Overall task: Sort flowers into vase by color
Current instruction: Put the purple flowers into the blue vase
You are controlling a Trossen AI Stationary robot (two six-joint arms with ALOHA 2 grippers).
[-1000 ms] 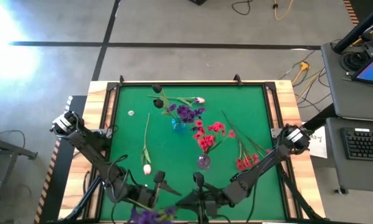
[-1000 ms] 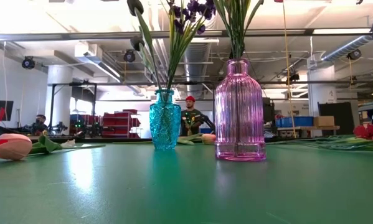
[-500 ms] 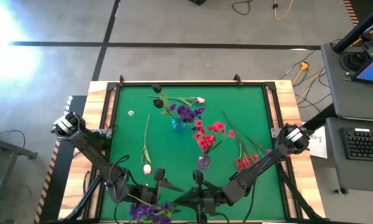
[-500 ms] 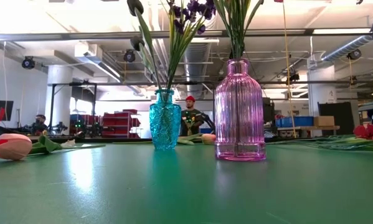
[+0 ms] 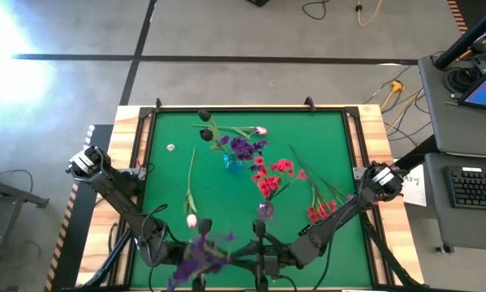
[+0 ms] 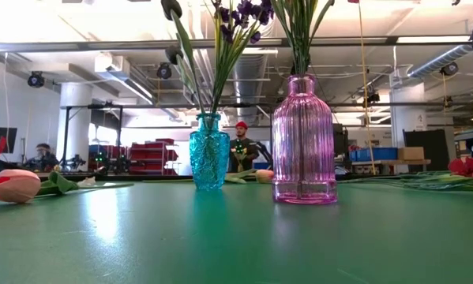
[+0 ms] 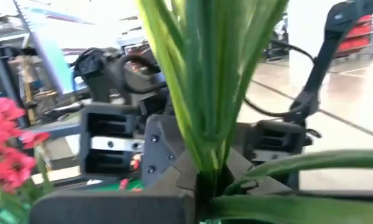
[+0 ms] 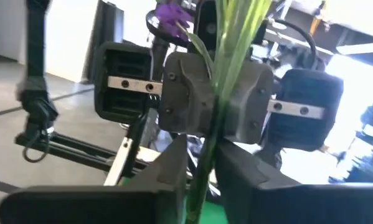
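A purple flower (image 5: 199, 255) with a green stem hangs in the air over the table's near edge, between my two grippers, which face each other. My left gripper (image 5: 224, 255) is shut on its stem. My right gripper (image 5: 249, 256) has its fingers slightly apart, with the same stem (image 8: 202, 177) between them. The blue vase (image 5: 232, 162) holds purple flowers and the pink vase (image 5: 264, 211) holds red ones. A tulip (image 5: 191, 203) and red flowers (image 5: 317, 207) lie flat on the green mat. My left gripper pinches the purple flower's green stem (image 7: 205, 177) between its two fingers, coming level from the table's left and lying across the stem. The flower is lifted clear of the table. My right gripper's fingers (image 8: 254, 186) stand close on either side of the stem; whether they touch it I cannot tell.
Another tulip (image 5: 255, 130) lies near the far edge behind the blue vase. In the low view the blue vase (image 6: 209, 154) and pink vase (image 6: 303, 142) stand mid-table, and a tulip bud (image 6: 11, 185) lies at the left. People show in the room beyond.
My left gripper has shut on the purple flower's stem while both arms stayed in place. The purple blossom has swung from beyond the near edge toward the table's far side, and shows blurred.
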